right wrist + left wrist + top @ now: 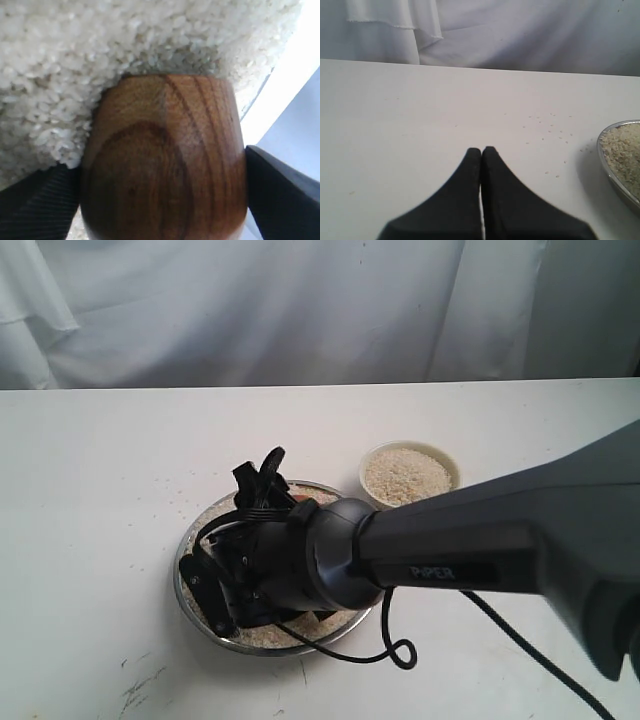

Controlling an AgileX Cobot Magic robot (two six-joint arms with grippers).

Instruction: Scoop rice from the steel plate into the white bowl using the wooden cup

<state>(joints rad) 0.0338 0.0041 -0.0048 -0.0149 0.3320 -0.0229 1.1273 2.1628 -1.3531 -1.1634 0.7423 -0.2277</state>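
Rice [75,65] in the steel plate [178,585] meets the wooden cup [165,150], clamped in my right gripper [161,200], apparently tipped lengthwise away from my wrist, mouth pressed into the grains. My left gripper [481,155] sits pinched together, empty.

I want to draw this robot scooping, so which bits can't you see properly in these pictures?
Inside of the wooden cup: the right wrist view shows only its outer wall, its mouth against the rice.
Cup and much of the steel plate: covered by the right arm in the exterior view.
Most of the plate: cut off by the left wrist view's edge.
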